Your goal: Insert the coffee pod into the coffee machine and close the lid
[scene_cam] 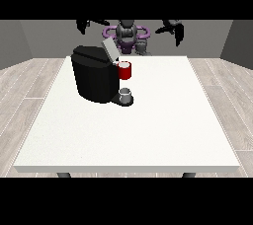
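A black coffee machine (pixel 95 78) stands on the white table (pixel 148 120) at the left of middle. Its grey lid (pixel 109 50) is tilted up and open. The red front head (pixel 125 70) of the machine faces right. A small grey pod or cup (pixel 126 95) rests on the machine's drip base. Both hands are raised high at the far side, away from the machine. The hand at the view's left (pixel 85 24) hovers above and behind the machine. The hand at the view's right (pixel 174 27) hangs over the table's far right edge. Neither holds anything.
The robot's grey and purple torso (pixel 127 35) stands behind the table's far edge. Wooden floor surrounds the table. The table's front and right parts show bare white surface.
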Robot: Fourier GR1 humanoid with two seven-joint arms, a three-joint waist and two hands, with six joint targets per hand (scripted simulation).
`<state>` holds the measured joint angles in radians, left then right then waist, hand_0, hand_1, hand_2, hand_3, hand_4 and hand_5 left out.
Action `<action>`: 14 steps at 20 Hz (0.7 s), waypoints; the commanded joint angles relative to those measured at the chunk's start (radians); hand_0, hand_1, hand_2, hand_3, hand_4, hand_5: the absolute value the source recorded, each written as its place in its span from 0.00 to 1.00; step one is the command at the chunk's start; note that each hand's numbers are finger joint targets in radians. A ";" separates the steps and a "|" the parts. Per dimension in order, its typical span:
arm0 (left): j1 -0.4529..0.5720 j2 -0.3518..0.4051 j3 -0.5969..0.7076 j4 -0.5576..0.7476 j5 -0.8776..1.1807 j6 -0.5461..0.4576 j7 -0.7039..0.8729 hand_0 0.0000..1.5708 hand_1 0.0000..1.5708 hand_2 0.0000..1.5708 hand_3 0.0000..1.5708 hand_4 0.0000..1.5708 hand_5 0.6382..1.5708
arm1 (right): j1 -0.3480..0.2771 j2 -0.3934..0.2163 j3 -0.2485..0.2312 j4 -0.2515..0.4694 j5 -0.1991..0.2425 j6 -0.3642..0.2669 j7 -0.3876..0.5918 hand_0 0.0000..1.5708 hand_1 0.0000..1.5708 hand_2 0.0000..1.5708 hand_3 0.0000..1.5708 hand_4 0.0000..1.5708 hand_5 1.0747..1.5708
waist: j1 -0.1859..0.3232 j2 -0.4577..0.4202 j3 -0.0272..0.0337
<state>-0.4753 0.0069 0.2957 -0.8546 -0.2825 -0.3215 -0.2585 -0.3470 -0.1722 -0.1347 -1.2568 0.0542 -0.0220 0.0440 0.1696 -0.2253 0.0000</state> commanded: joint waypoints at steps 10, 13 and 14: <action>0.135 -0.006 -0.199 -0.282 0.133 0.090 0.105 0.00 0.00 0.00 0.00 0.18 1.00 | -0.194 0.004 -0.080 0.161 -0.107 -0.009 0.103 0.00 0.00 0.00 0.00 0.11 1.00 | 0.040 0.110 0.0002; 0.180 0.012 -0.139 -0.373 0.128 0.056 0.127 0.00 0.00 0.00 0.00 0.23 1.00 | -0.155 -0.002 -0.055 0.153 -0.120 0.052 0.066 0.00 0.00 0.00 0.00 0.04 1.00 | -0.001 0.130 0.0002; 0.091 -0.005 -0.150 -0.389 0.138 0.042 0.201 0.00 0.00 0.00 0.00 0.24 1.00 | -0.191 0.015 -0.040 0.197 -0.059 -0.023 0.048 0.00 0.00 0.00 0.00 0.00 1.00 | 0.060 0.151 0.0004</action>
<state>-0.3580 0.0080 0.1564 -1.1641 -0.1657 -0.2812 -0.1342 -0.5073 -0.1780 -0.2058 -1.1007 -0.0477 -0.0038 0.1005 0.2081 -0.1057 0.0002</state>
